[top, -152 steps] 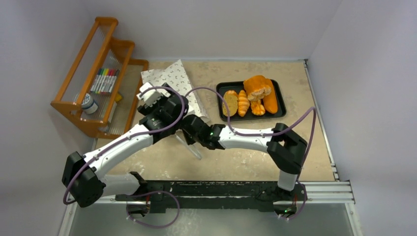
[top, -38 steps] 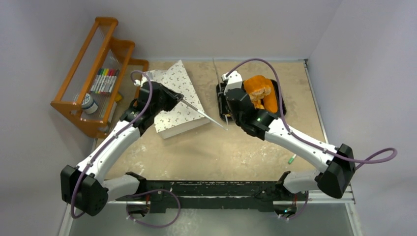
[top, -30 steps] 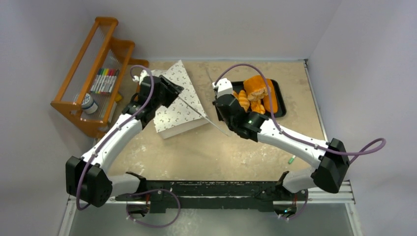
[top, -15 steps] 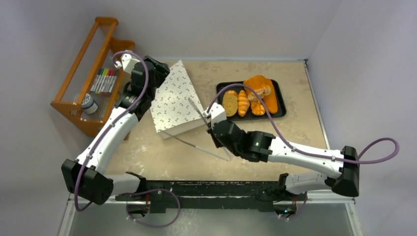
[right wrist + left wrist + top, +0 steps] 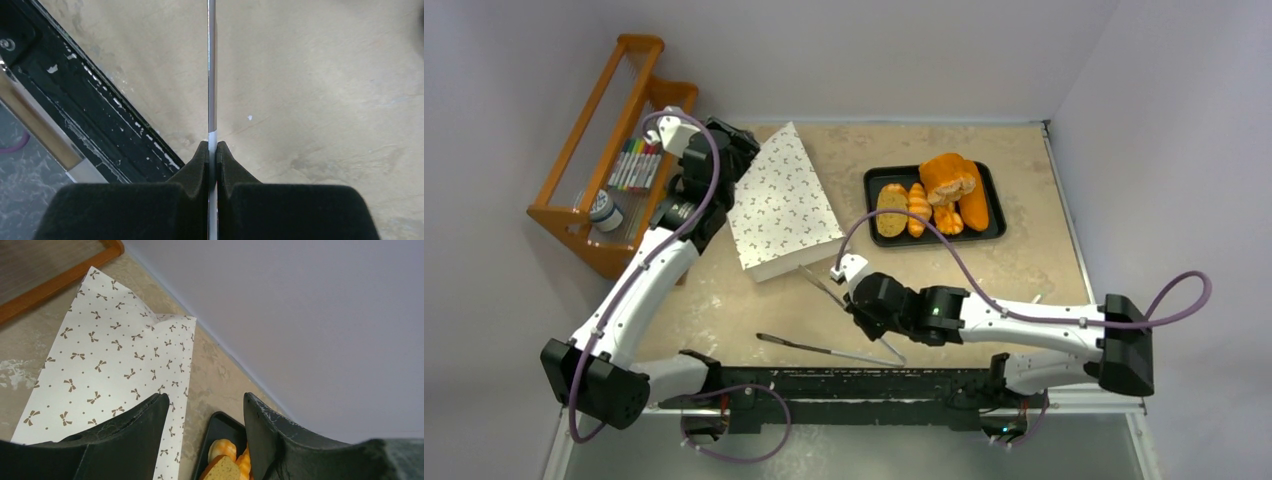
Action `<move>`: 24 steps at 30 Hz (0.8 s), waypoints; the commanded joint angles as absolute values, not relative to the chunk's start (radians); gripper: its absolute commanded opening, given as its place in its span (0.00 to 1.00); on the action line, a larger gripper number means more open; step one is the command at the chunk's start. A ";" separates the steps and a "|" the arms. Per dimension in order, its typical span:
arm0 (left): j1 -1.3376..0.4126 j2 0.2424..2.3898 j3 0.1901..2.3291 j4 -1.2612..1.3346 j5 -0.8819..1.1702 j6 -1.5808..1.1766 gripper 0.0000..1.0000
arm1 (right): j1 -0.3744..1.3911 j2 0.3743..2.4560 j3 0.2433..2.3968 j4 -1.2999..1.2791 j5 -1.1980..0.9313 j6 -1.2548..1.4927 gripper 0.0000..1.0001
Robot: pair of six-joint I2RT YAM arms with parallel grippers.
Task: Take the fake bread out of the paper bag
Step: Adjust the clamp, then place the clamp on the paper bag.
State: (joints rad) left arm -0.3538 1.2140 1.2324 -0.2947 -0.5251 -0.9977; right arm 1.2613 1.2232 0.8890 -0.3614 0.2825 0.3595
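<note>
You've got the paper bag (image 5: 782, 205) lying far-left on the table (image 5: 1024, 260), w/ your L gripper (image 5: 205, 399) well above its far-left edge, fingers wide apart, holding nothing. The fake bread (image 5: 934, 195) sits on the black tray (image 5: 867, 205), right of the bag. Your R gripper (image 5: 212, 146) is clamped tight on one arm of the metal tongs (image 5: 824, 350), near the front edge.

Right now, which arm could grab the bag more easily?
Left, probably. The left fingers are open and empty, well above the bag. The right fingers are shut on tongs.
</note>
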 commanded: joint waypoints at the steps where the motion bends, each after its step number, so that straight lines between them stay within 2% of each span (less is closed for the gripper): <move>1: -0.350 1.185 1.214 -0.272 -0.537 -0.971 0.58 | 1.263 1.288 0.854 -0.289 0.177 0.430 0.00; 7: -0.350 1.178 1.199 -0.267 -0.530 -0.970 0.57 | 1.236 1.430 0.849 -0.228 0.163 0.461 0.00; 24: -0.349 1.166 1.167 -0.255 -0.519 -0.962 0.58 | 1.048 1.581 0.939 -0.153 0.155 0.417 0.00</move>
